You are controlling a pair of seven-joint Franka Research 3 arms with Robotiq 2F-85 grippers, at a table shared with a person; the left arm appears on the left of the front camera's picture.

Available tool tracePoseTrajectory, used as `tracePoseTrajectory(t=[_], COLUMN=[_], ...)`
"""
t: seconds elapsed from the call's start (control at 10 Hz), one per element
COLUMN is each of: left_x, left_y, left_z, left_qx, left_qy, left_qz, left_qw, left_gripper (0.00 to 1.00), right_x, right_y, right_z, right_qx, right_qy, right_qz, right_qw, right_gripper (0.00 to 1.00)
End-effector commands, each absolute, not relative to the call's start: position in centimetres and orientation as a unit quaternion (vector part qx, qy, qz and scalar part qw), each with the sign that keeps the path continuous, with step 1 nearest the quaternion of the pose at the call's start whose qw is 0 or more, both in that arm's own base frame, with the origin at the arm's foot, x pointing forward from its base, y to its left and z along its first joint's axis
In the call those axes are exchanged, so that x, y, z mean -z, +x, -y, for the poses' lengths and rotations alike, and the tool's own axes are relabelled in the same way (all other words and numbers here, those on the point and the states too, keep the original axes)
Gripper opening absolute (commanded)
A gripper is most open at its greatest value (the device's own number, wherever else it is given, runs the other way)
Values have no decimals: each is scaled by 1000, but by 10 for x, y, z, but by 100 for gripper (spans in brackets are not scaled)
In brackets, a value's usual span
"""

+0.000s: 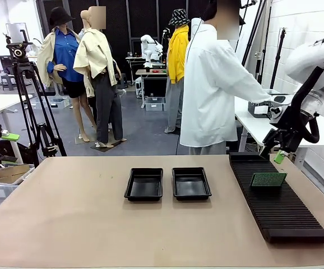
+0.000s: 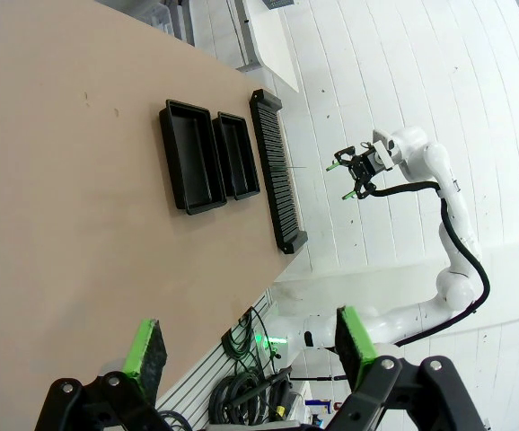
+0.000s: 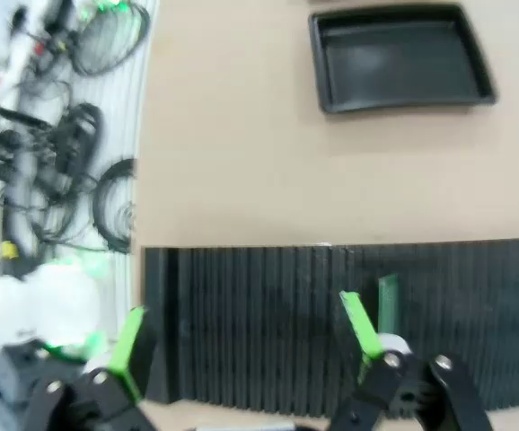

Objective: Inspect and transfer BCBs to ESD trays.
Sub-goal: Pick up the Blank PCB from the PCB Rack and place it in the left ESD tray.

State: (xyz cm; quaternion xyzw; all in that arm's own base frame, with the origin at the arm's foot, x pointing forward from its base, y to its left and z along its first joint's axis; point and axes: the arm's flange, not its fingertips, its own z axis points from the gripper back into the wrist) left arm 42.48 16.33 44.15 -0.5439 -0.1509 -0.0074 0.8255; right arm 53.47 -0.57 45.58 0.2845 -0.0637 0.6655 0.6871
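One green circuit board (image 1: 267,179) stands on its edge in a slot of the black ribbed rack (image 1: 288,210), on the right side of the table (image 1: 66,213). The two black trays (image 1: 144,184) sit side by side in the middle of the table, and nothing is in them.

The right gripper (image 1: 279,150) hangs over the far end of the rack. Its jaws are wide apart and hold nothing. In the right wrist view the board is not between the fingers. It sits just outside one green pad (image 3: 360,325). If the gripper goes straight down like this, that finger could bump the top of the board and tip it or bend it.

The board is thin, so a poor pinch could let it slip.

The left gripper (image 2: 249,355) is high up, well away from the trays, with its jaws apart and nothing in them.
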Motion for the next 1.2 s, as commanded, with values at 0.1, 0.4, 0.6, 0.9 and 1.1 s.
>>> tracePoseTrajectory(t=[0.1, 0.4, 0.6, 0.9, 1.1], left_x=[-445, -445, -445, -445, -445], left_y=[423, 423, 423, 423, 423], left_z=[-164, -164, -164, -164, -164], left_qx=[2, 2, 2, 2, 2], left_qy=[-544, -544, -544, -544, -544], left_qz=[147, 147, 147, 147, 147], left_qw=[826, 826, 826, 826, 826], left_gripper=[100, 100, 100, 100, 100], right_x=[-441, -423, -417, -409, -406], right_y=[526, 520, 514, 509, 514], right_z=[-3, -14, -13, -11, -9], right_qx=[-712, -727, -723, -714, -713], right_qy=[171, 80, 45, -17, -12], right_qz=[75, 61, 54, 62, 68], right_qw=[677, 679, 688, 697, 697], right_gripper=[100, 100, 100, 100, 100])
